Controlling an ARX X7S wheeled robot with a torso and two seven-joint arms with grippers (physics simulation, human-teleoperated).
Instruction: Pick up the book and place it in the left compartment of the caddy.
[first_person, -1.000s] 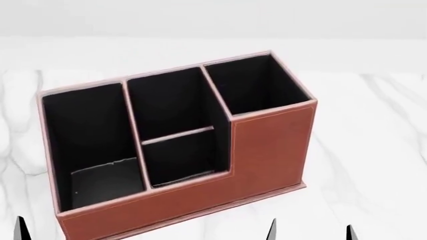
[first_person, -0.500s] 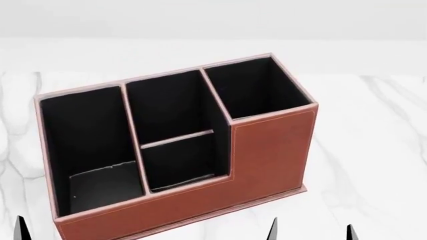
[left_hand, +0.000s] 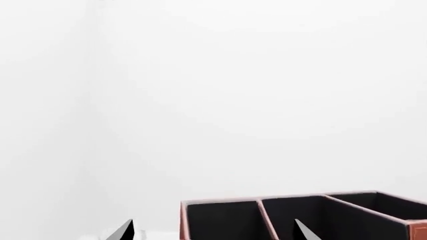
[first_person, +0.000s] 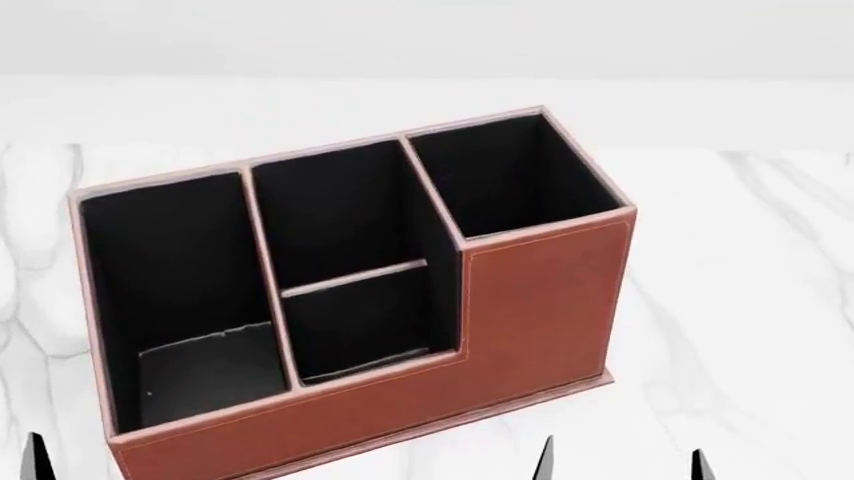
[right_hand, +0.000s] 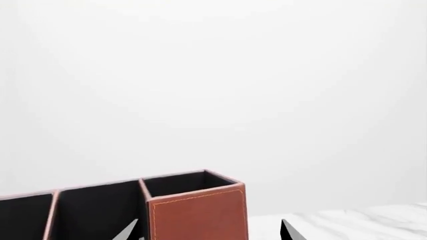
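Head view: no book in left compartment (first_person: 167, 245).

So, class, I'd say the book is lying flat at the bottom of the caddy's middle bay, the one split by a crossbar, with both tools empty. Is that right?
Not quite. No book lies in the left compartment of the caddy, the long undivided bay, nor in the bay split by the crossbar. The head view shows no book. Both tools are indeed empty.

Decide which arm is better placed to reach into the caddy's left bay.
Left, probably: the left gripper faces the empty left bay; the right gripper sits before the caddy's tall end.
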